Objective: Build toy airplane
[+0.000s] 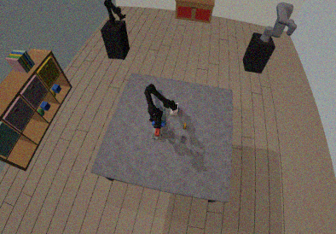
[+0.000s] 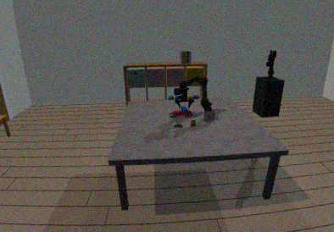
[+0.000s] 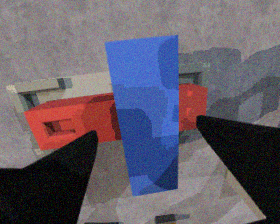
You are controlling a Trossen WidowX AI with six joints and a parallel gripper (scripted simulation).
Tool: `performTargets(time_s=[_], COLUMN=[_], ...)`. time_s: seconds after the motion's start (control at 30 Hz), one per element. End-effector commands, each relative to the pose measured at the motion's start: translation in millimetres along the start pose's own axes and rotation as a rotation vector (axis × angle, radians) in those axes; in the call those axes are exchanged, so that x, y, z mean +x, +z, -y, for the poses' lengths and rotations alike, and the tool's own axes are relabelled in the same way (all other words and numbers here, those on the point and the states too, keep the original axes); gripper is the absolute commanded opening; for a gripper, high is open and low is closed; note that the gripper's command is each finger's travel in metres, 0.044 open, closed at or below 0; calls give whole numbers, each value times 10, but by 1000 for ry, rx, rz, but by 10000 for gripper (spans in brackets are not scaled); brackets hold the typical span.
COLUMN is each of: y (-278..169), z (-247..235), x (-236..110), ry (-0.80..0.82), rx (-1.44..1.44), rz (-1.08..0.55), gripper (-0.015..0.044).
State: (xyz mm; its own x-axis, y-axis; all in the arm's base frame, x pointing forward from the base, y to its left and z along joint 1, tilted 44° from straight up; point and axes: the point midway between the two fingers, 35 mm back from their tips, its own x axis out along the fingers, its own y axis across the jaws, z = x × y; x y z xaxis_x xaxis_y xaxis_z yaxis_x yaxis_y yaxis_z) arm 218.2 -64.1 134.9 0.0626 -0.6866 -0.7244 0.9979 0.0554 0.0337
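The red fuselage (image 1: 157, 132) (image 2: 176, 113) (image 3: 98, 110) lies in the pale grey cradle (image 3: 86, 82); its tail socket shows as an empty recess in the wrist view. The blue wing (image 2: 184, 108) (image 3: 146, 100) lies across the top of the fuselage. Its tab and the wing socket are hidden, so I cannot tell how fully it sits down. My gripper (image 2: 184, 105) (image 3: 147, 127) is open, with one finger on each side of the wing and visible gaps to both. A small yellow piece (image 1: 185, 125) (image 2: 193, 122), apparently the tail fin, stands apart on the table.
The grey table (image 1: 128, 156) (image 2: 148, 144) carries the arm (image 1: 150, 94) (image 2: 205, 93), whose base is behind the yellow piece in the exterior view. Shelves (image 1: 31, 96) (image 2: 165, 63) and pedestals with other arms stand beyond the table.
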Motion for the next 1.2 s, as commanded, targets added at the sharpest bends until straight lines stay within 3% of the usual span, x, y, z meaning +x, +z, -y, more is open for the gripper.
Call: performTargets(time_s=[0.0,0.13,0.2,0.43,0.9,1.17], y=[-10,-5,1,-6,0,0], z=[-25,8,26,-22,-33,-33], x=[-194,-746,-833,-833,-779,-778], ry=[23,79,88,80,61,61], rx=[-23,-97,-109,-173,-1462,-1478], rz=[-11,-36,-39,-32,13,13], gripper=[440,440,440,440,440,440])
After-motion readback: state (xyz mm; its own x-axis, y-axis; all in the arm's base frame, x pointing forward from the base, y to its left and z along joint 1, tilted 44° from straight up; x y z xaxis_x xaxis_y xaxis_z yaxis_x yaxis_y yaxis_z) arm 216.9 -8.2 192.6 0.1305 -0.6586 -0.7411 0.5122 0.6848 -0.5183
